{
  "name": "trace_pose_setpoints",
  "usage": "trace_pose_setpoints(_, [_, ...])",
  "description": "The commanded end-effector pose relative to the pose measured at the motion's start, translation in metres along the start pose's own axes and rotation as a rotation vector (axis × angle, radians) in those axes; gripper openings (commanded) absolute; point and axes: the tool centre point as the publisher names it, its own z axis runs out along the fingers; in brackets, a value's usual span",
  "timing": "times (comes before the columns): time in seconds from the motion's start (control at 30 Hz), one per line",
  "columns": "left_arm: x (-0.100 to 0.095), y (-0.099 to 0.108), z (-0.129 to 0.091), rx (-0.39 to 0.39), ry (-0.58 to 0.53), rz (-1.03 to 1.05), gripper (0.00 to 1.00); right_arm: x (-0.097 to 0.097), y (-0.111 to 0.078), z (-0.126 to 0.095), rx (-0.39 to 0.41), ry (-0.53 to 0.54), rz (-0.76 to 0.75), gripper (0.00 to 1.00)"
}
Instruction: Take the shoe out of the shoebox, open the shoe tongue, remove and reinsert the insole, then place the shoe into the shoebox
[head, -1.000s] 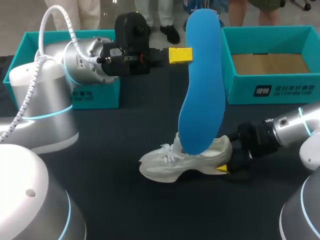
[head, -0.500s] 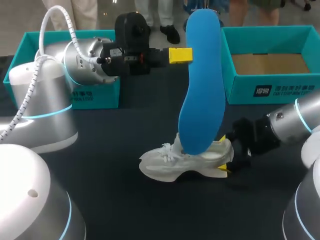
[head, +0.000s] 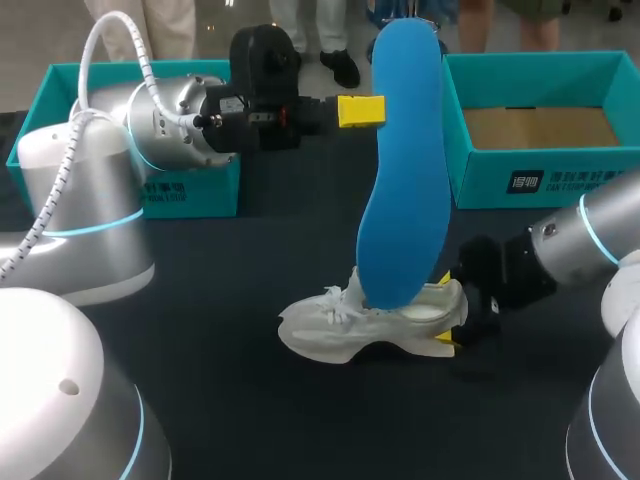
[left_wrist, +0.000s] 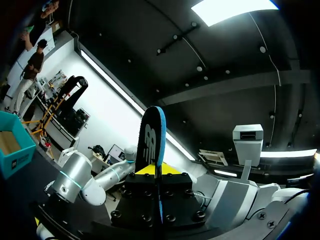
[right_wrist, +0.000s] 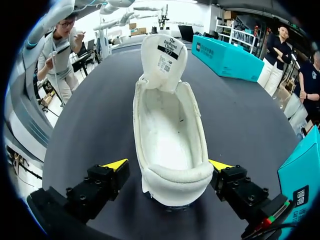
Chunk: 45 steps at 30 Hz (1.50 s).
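The left gripper (head: 360, 110) is clamped on the blue insole (head: 405, 170) near its upper end and holds it upright over the dark table (head: 230, 300), its lower end hanging in front of the white shoe (head: 350, 325), which sits on its sole near the table's middle. The open teal shoebox (head: 480, 180) stands well apart at the far right. The right gripper (head: 447, 308) straddles the shoe's heel with its jaws apart. The right wrist view shows what the head view hides: the shoe (right_wrist: 170, 135) is empty inside, the tongue (right_wrist: 162, 60) is folded up and back, and one yellow fingertip (right_wrist: 115, 164) appears to stand just clear of the heel, though the other side is too close to call. The left wrist view shows the insole (left_wrist: 152, 135) edge-on, pinched flat in its gripper (left_wrist: 157, 172). The insole looks light, thin and bendy, and is best guided toe-first by its stiffer heel end. The shoe looks light and soft-walled, firmest at the heel counter.
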Motion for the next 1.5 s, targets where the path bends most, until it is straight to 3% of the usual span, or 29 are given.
trace_pose_setpoints(0.03, [0.000, 0.001, 0.000, 0.002, 0.000, 0.001, 0.00, 0.003, 0.007, -0.009, 0.090, -0.010, 0.014, 1.00])
trace_pose_setpoints(0.33, [0.000, 0.001, 0.000, 0.002, 0.000, 0.001, 0.00, 0.004, 0.015, -0.026, 0.214, -0.032, 0.033, 1.00])
trace_pose_setpoints(0.67, [0.000, 0.001, 0.000, 0.002, 0.000, 0.001, 0.00, -0.002, 0.025, -0.035, 0.439, -0.028, 0.033, 1.00])
trace_pose_setpoints(1.03, [0.000, 0.001, 0.000, 0.002, 0.000, 0.001, 0.00, -0.006, 0.032, -0.055, 0.603, -0.050, 0.021, 1.00])
trace_pose_setpoints(1.27, [0.000, 0.001, 0.000, 0.002, 0.000, 0.001, 0.00, -0.005, 0.038, -0.074, 0.625, -0.046, 0.011, 1.00])
trace_pose_setpoints(1.5, [0.000, 0.001, 0.000, 0.002, 0.000, 0.001, 0.00, -0.008, 0.034, -0.070, 0.616, -0.033, 0.007, 1.00])
